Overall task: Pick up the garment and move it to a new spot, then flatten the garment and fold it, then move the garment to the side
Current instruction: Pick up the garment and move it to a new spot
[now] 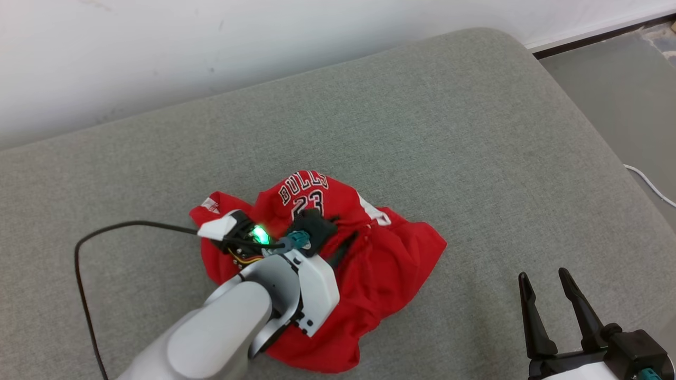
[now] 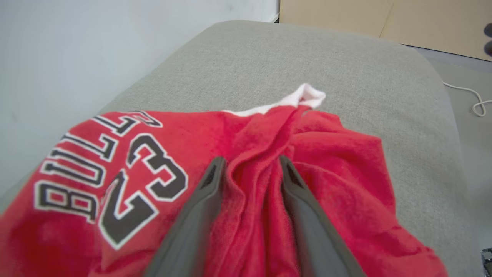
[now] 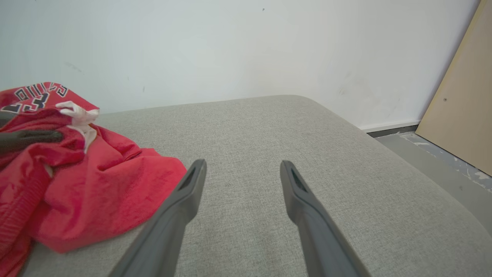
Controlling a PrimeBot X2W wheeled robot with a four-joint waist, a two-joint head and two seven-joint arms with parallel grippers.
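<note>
One red garment [image 1: 369,264], crumpled mid-cushion [image 1: 449,132]; two grippers: left gripper [image 2: 251,165], jaws part-spread astride a raised fold of it; right gripper [image 1: 543,273], jaws wide, well apart from it.

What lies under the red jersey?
The red jersey lies crumpled on the grey cushion, which shows all around it. A fold stands between the fingers of the left gripper. Anything beneath the heaped cloth is covered.

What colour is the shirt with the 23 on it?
The shirt is red, with black-and-white lettering; clearest in the left wrist view.
</note>
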